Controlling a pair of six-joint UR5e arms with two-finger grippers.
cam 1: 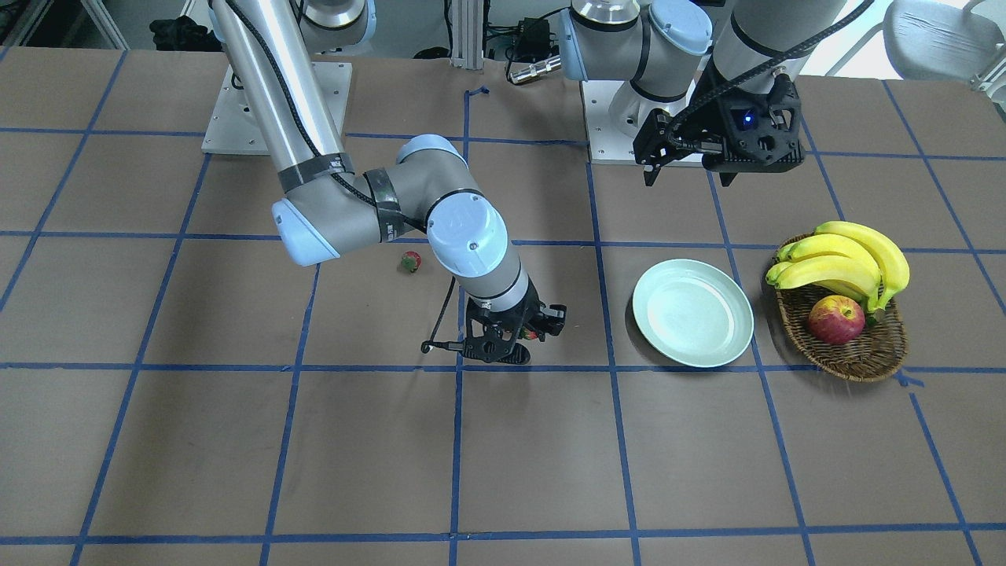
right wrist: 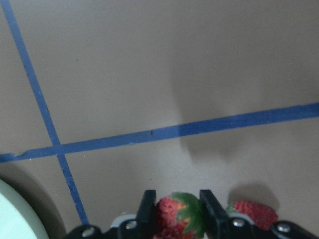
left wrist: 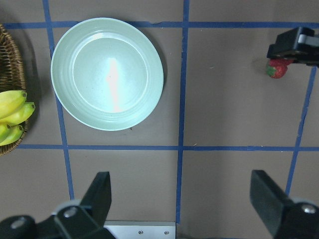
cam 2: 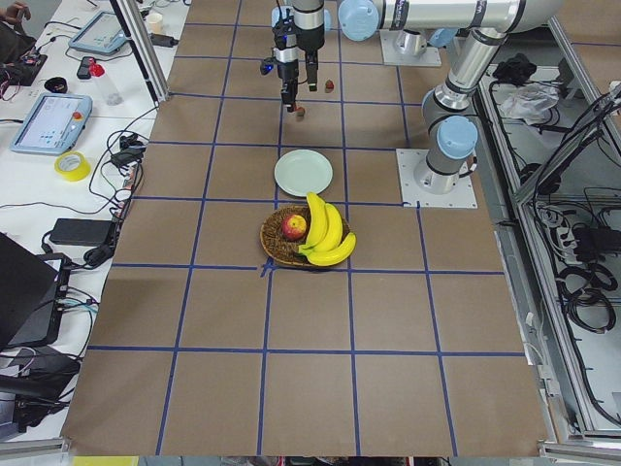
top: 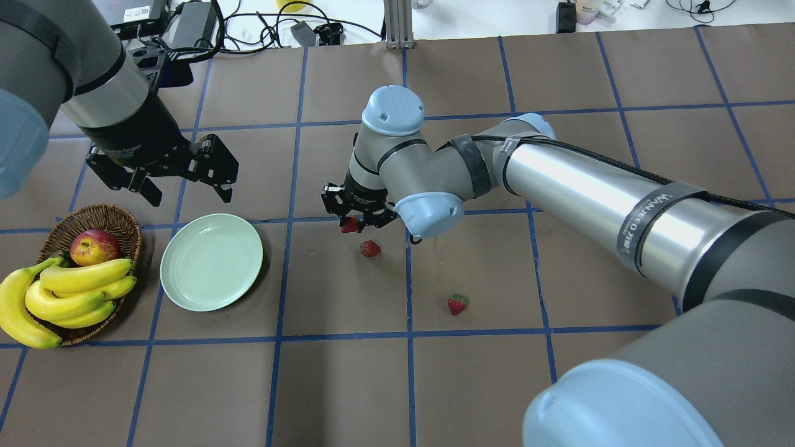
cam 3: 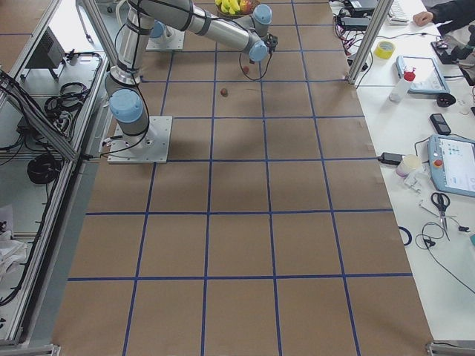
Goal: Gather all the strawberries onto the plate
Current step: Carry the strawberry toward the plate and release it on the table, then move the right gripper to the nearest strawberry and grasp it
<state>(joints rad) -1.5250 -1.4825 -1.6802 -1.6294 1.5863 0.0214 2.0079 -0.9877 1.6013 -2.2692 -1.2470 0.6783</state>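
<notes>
Just the background stuff on my feed

I saw a brown wicker basket [cam 1: 884,344] on the paper-covered table [cam 1: 236,456] with its blue tape grid [cam 1: 456,448]. It held a bunch of bananas [cam 1: 845,263] and a red-yellow apple [cam 1: 836,319] right beside them, and a yellow tape roll [cam 2: 72,166] lay on the side desk [cam 2: 24,180].

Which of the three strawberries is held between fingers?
The strawberry nearest the plate, in the right gripper; the other two lie loose on the table.

Overhead, front: opposite long sides, steep, sharing round pale mint-green plate [top: 211,261]. Sides: brown gridded table [cam 2: 310,388] ends, distant. Wrists: close, downward.
</notes>
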